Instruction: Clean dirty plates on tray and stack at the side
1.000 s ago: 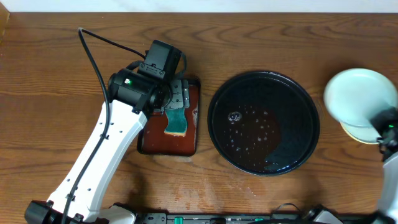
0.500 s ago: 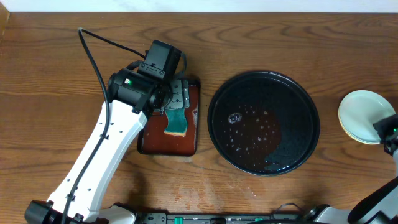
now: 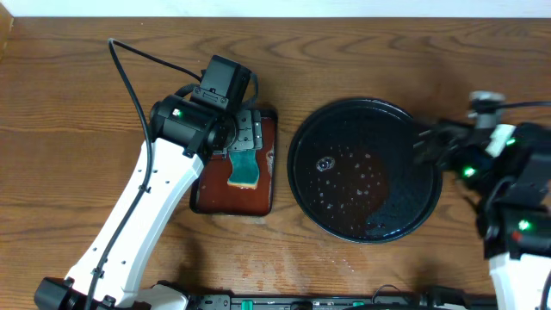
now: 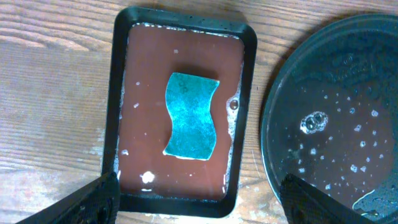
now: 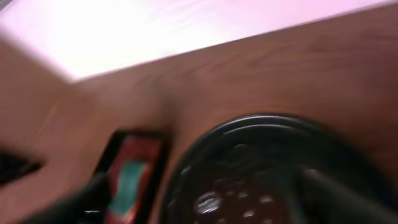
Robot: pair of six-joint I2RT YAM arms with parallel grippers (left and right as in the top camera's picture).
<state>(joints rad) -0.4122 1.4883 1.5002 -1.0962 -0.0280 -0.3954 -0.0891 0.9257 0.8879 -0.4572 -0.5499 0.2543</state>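
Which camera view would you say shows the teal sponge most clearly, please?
The left wrist view: the sponge lies whole and sharp in the red-brown tray. Overhead, the left arm covers its upper end. The right wrist view gives only a blurred teal smear.

- My right wrist view is smeared throughout. The black tray [image 5: 273,155], the red-brown tray [image 5: 134,163] and the sponge [image 5: 127,180] are only soft shapes, and the fingers of my right gripper [image 5: 199,199] are dark blurs low at either side.
- From overhead my right arm [image 3: 516,198] is blurred and runs off the right and bottom edges. It covers the table [image 3: 69,129] beside the black tray's right rim, and I cannot see what lies beneath.
- My left gripper [image 4: 199,202] shows only its fingertips [image 4: 93,199], cut by the bottom edge. From overhead my left arm [image 3: 146,207] hides the sponge's upper end.
- The black tray runs off the right edge of the left wrist view.
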